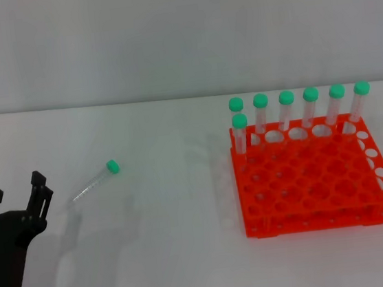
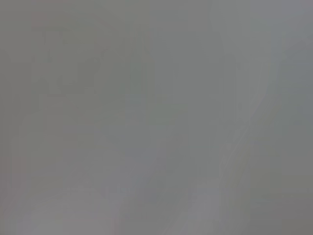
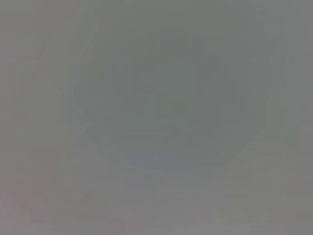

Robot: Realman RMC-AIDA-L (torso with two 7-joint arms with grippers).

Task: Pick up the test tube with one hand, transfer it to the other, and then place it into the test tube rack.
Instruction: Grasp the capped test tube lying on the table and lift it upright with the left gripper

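Note:
A clear test tube [image 1: 93,183] with a green cap [image 1: 113,166] lies on the white table, left of centre, cap pointing away from me. My left gripper [image 1: 16,192], black and forked on a silver wrist with a green light, is at the lower left, open and empty, a short way left of the tube's bottom end. The orange-red test tube rack [image 1: 310,182] stands on the right. My right gripper is out of view. Both wrist views show only plain grey.
Several green-capped tubes [image 1: 287,108] stand upright in the rack's back row, and one more [image 1: 240,132] stands in the row in front at the left end. The white table [image 1: 175,242] stretches between the lying tube and the rack.

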